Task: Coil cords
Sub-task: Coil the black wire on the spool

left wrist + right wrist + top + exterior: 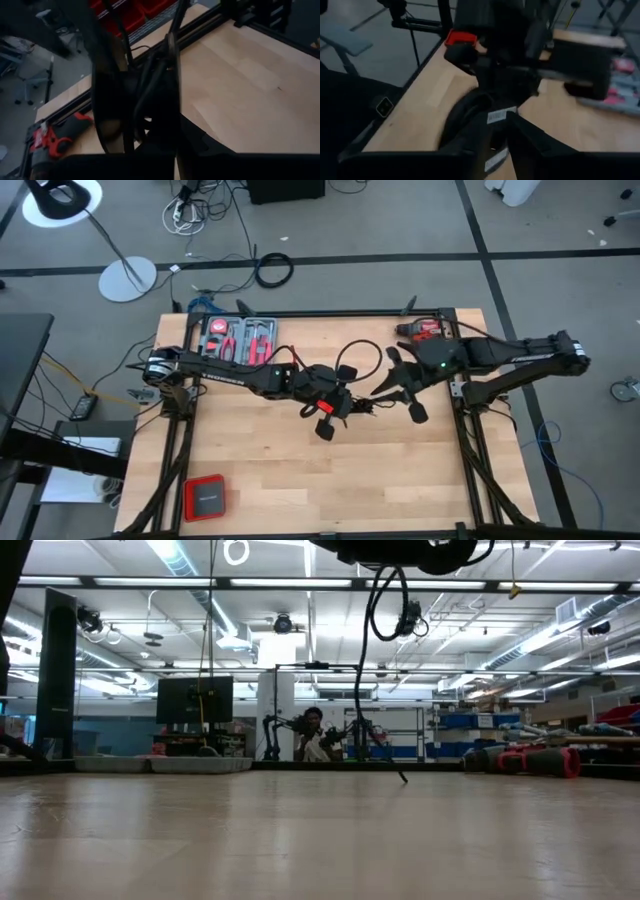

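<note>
You are midway through the coiling, by my judgement. Over the middle of the table (250,480) both arms are raised and meet. Between them the cord (362,358) hangs in the air in loose loops: one loop arcs up between the two grippers in the high view, and in the low view a strand drops from above with its end clear of the tabletop. None of it seems to rest on the wood.

The left gripper (335,405) is fully closed, and in its wrist view several strands of cord run bunched between its fingers (107,115), so you appear to have the gathered turns pinched there. The right gripper (400,385) stands partly open just beside it. You cannot tell from these views whether it has hold of any cord or only guides it.

What looks done: a few turns are collected at the left gripper. What looks left: drawing in the loose loop and tail, then setting the bundle down tidy.

Counts, largest first:
- one table
- two arms, each with one gripper
- one tool tray (238,340) at the far left edge
- one red drill (425,330) at the far right edge
- one red box (205,498) at the near left corner
- one cord in hand
</note>
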Motion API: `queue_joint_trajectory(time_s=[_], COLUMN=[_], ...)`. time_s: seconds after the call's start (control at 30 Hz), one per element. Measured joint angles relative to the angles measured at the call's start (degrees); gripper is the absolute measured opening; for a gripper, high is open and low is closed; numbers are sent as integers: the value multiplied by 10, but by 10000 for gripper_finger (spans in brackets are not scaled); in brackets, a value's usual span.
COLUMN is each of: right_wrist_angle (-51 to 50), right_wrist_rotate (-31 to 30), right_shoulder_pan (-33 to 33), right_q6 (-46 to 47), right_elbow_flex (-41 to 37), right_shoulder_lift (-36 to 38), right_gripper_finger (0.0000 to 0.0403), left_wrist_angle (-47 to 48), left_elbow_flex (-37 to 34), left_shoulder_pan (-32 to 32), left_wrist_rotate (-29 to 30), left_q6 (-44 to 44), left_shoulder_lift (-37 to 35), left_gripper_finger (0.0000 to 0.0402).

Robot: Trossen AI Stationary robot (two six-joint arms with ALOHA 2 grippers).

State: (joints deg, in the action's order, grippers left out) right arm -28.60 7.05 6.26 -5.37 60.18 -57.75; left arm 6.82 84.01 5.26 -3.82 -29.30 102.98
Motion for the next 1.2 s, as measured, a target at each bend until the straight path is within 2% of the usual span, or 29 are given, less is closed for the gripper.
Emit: queue_joint_trajectory(time_s=[0.13, 0.33, 0.43, 0.57, 0.7, 0.93, 1.03, 1.2], right_wrist_angle=[-18, -59, -58, 1, 147, 562, 672, 779], right_wrist_rotate=[-13, -101, -105, -103, -100, -40, -39, -12], right_shoulder_pan=[0, -6, -22, -47, -54, -53, -47, -33], right_q6=[-13, -13, -18, -23, -14, 84, 139, 173], right_elbow_flex=[0, -5, -26, -89, -192, -393, -432, -431], right_shoulder_lift=[18, 20, 10, 10, 12, -27, -67, -143], right_gripper_finger=[73, 73, 73, 73, 73, 73, 73, 73], left_wrist_angle=[3, 3, 2, 4, 2, 2, -15, -38], left_elbow_flex=[0, 0, 0, 0, 1, 1, 1, 1], left_shoulder_pan=[1, 4, 6, 13, 23, 27, 26, 23], left_wrist_rotate=[-7, -10, -10, -10, -9, -3, 5, 26], left_q6=[-3, -3, -5, -5, -10, -15, -18, -29], left_shoulder_lift=[0, 0, -2, -6, -7, -7, -7, -4], left_gripper_finger=[0, 0, 0, 0, 0, 0, 0, 0])
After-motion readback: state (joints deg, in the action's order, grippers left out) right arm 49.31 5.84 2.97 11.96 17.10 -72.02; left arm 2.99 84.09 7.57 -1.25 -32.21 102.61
